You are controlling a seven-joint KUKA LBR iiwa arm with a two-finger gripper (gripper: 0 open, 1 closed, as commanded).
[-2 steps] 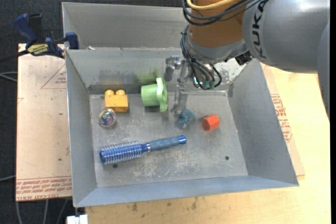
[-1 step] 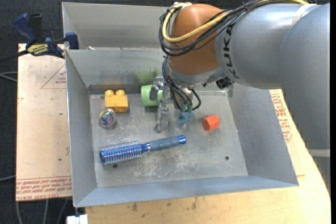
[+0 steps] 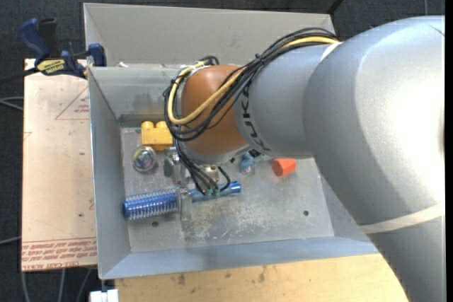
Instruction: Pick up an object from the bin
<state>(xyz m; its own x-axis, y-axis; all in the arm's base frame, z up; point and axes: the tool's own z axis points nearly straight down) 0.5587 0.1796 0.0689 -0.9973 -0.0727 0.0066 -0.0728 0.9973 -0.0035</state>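
Observation:
My gripper (image 3: pixel 185 187) hangs below the arm's wrist over the front left part of the bin floor. It is right above the middle of a blue brush (image 3: pixel 151 205) with a ribbed blue head that lies flat, its handle running right toward the bin's centre. Whether the gripper touches the brush I cannot tell. A shiny round silvery thing (image 3: pixel 145 160) lies just left of the gripper. Behind that sits a yellow block (image 3: pixel 156 132).
An orange chunk (image 3: pixel 284 166) lies on the floor to the right, with a small pale blue thing (image 3: pixel 245 164) beside it. The arm and its orange wrist cover with cables hide the back middle of the bin. Bare floor shows at the front right.

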